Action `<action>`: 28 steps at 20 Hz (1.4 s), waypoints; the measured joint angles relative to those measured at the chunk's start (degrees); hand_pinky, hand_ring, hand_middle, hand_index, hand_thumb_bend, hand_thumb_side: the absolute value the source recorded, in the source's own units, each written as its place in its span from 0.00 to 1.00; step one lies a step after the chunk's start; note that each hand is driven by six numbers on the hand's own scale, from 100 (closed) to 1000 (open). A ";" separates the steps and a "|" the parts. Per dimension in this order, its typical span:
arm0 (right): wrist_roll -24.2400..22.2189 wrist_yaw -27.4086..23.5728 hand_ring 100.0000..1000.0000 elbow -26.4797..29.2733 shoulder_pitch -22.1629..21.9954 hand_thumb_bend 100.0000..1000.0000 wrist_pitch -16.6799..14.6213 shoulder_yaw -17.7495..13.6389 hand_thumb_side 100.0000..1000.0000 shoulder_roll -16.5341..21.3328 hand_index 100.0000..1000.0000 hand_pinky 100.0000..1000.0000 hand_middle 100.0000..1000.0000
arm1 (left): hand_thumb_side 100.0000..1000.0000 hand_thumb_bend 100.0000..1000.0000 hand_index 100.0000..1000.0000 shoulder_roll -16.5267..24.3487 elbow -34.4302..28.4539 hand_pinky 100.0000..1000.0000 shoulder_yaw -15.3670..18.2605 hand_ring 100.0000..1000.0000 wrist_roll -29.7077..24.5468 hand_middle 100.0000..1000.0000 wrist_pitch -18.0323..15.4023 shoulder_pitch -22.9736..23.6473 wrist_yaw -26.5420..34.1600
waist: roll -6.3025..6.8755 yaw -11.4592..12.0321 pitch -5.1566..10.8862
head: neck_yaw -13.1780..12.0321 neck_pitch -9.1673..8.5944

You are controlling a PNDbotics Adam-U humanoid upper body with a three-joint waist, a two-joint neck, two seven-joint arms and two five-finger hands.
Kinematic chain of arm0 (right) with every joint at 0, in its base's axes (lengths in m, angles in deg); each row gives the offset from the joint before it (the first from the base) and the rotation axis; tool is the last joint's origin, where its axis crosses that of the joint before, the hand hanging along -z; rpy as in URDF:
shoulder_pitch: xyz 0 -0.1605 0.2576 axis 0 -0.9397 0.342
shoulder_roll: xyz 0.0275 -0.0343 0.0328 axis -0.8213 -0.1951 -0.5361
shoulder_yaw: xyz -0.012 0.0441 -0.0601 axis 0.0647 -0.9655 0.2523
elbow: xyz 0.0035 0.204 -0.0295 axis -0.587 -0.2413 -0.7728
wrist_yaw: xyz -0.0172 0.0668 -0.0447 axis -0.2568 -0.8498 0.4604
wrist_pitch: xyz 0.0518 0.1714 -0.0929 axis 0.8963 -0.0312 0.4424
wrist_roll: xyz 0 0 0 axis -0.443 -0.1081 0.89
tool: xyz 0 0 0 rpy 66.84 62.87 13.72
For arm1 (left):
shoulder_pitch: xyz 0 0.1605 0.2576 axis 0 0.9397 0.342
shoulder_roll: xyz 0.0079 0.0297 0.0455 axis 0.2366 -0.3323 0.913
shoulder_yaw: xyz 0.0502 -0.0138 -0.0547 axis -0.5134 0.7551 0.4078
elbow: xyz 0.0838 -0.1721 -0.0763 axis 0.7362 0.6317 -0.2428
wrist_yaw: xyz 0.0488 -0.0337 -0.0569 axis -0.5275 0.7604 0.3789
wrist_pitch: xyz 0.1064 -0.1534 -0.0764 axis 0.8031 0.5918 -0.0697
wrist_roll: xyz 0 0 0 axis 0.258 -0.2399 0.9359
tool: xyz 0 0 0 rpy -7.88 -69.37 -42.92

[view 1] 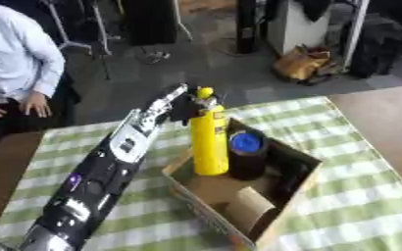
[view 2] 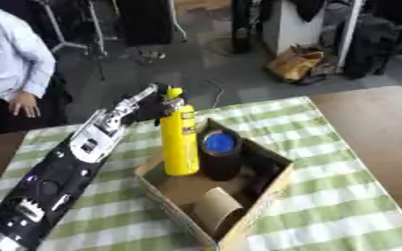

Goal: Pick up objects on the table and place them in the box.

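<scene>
Left robot hand [view 1: 184, 104] at top of yellow bottle [view 1: 210, 142], fingers dark and blurred behind neck; grip state cannot tell. Left arm reaches diagonally from lower left across counter [view 1: 350, 206] with green-white checked cloth. Yellow bottle upright inside cardboard box [view 1: 292, 193], at box's far left corner. Black cylinder with blue top [view 1: 247, 153] upright in box, just beside bottle on right. Brown roll [view 2: 214, 210] lying at box's near end. Right robot hand not visible.
</scene>
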State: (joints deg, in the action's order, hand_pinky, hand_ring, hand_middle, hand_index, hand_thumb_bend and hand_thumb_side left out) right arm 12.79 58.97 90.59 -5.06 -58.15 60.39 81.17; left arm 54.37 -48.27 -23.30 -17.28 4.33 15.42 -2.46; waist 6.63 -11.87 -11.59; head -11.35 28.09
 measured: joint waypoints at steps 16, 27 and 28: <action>-0.03 -0.17 0.71 0.00 0.01 0.00 -0.03 0.27 0.91 -0.08 0.53 0.77 0.63 | 1.00 0.00 0.88 -0.42 0.87 0.66 0.17 0.71 -12.46 0.81 -2.76 -0.86 -1.77 | 0.37 0.19 -0.05 | -0.10 -0.01; -0.03 -0.19 0.71 0.00 -0.03 0.00 -0.03 0.39 0.90 -0.08 0.53 0.78 0.63 | 1.00 0.00 0.95 -0.42 -0.08 0.81 0.14 0.84 -15.81 0.96 -2.48 -1.10 -1.05 | 0.40 0.41 -0.03 | 0.10 0.00; -0.03 -0.19 0.71 0.00 -0.04 0.00 -0.03 0.40 0.90 -0.08 0.53 0.78 0.63 | 1.00 0.00 0.95 -0.41 -0.37 0.81 0.14 0.84 -16.30 0.96 -2.61 -1.11 -1.02 | 0.41 0.50 0.01 | 0.20 0.00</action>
State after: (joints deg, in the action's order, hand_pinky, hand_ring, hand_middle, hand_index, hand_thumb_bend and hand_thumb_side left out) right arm 12.75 58.78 90.59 -5.11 -58.18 60.79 81.09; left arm 53.95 -48.65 -23.16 -33.58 1.73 14.31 -3.48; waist 7.04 -11.38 -11.58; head -11.15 28.09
